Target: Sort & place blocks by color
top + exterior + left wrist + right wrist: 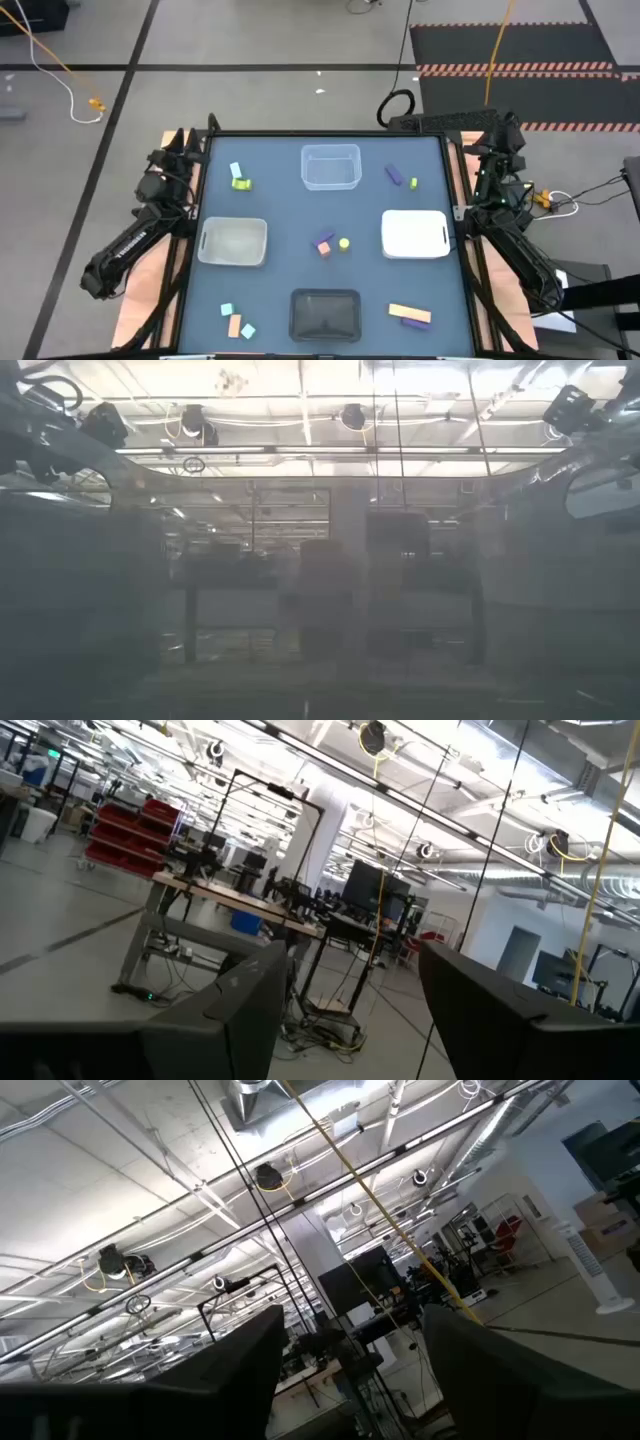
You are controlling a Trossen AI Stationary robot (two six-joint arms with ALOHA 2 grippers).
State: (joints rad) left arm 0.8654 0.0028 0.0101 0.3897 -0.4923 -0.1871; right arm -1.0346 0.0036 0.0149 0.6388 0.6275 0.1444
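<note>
Both arms parked off the mat. Left gripper (pixel 350 1010) sits at the table's 9–10 o'clock edge, fingers spread wide with nothing between them; its wrist view looks out into the room. Right gripper (pixel 350 1370) sits at the 2–3 o'clock edge, fingers likewise wide apart and holding nothing.

Blue table (pixel 280 190) carries four trays: clear tray (pixel 331 167) at 12 o'clock, translucent tray (pixel 233 242) at 9 o'clock, white tray (pixel 414 235) at 3 o'clock, black tray (pixel 324 315) at 6 o'clock. No blocks in any tray.

Blocks, all loose on the mat:
- 10–11 o'clock: cyan block (pixel 235 170) just above a yellow-green block (pixel 241 184), which looks to run roughly 3-to-9; the two are close, contact not resolvable.
- 1 o'clock: purple bar (pixel 394 175), long axis running 10-to-4; small yellow-green cube (pixel 413 183) just beside its 4 o'clock end.
- Centre: purple block (pixel 322 241) touching or overlapping an orange block (pixel 325 250); yellow-green cube (pixel 344 244) just beside them at 3 o'clock.
- 7 o'clock: cyan cube (pixel 227 310), orange bar (pixel 234 326) with long axis near 12-to-6, second cyan cube (pixel 248 330) beside it.
- 4–5 o'clock: orange bar (pixel 408 312), long axis about 9-to-3 with a slight tilt; purple piece (pixel 415 322) against its lower side.

Low view is hazed; no blocks made out there.
</note>
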